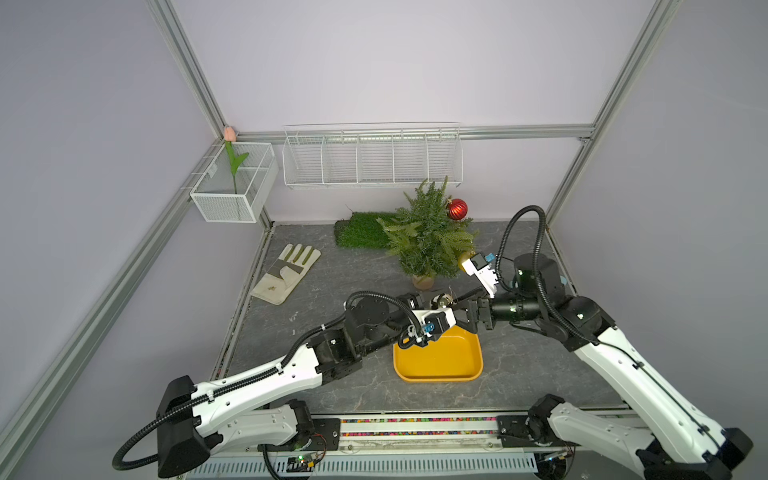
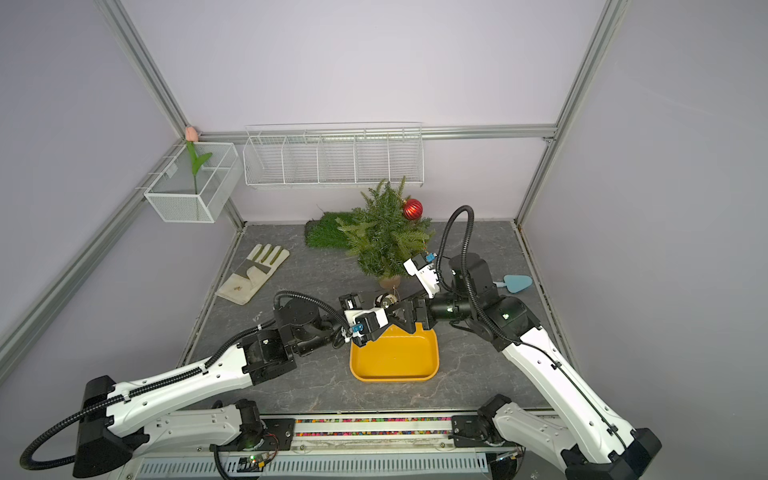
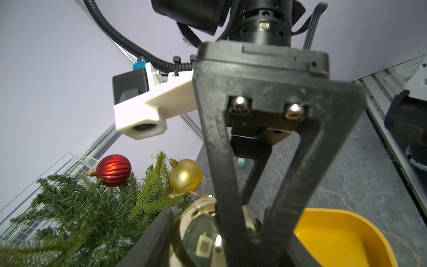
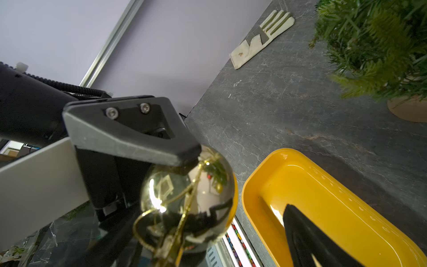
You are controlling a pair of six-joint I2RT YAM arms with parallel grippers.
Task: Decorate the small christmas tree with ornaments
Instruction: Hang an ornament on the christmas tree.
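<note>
The silver bauble (image 1: 442,300) is held clamped in the left gripper (image 1: 437,304) over the far end of the yellow tray (image 1: 480,355). Its cap and gold loop are turned toward the right gripper (image 1: 460,309), whose jaws are spread wide either side of it. The small christmas tree (image 1: 428,245) is seen just beyond, nearer the right arm.

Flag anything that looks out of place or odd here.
A work glove lies flat on the table left of the small christmas tree, and a roll of artificial grass sits behind it; neither belongs to decorating. Nothing looks spilled or broken.
</note>
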